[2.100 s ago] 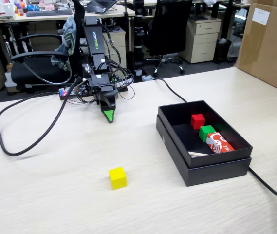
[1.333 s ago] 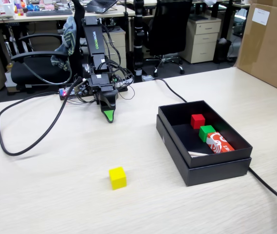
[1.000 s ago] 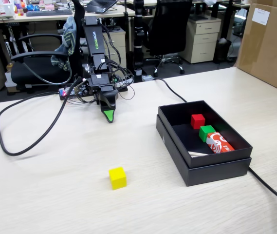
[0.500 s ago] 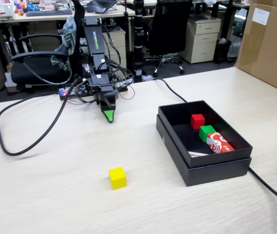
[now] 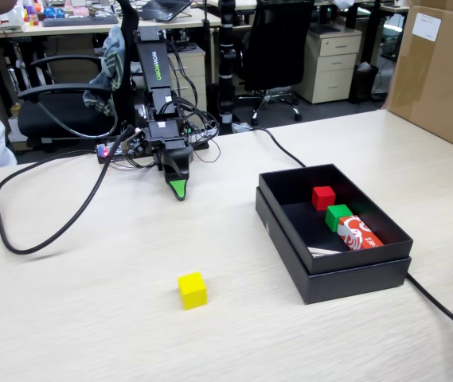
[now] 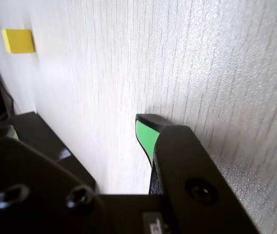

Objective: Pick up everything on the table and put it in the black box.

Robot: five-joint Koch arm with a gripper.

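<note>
I am looking at the approach step, not yet begun: the gripper (image 5: 178, 191) is resting folded at the arm's base, tip down near the table (image 5: 67, 318), and I cannot tell whether its jaws are parted. The yellow cube (image 5: 193, 290) is sitting loose, well apart; next I am judging a reach forward and down, then a carry right to the black box (image 5: 353, 282).

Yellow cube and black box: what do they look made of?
The yellow cube looks like painted wood or plastic: plain, smooth, evenly coloured faces with crisp edges; the view can't settle which. The black box looks like matte cardboard: thin straight walls, no shine, and a second layer showing along the outer sides.
</note>
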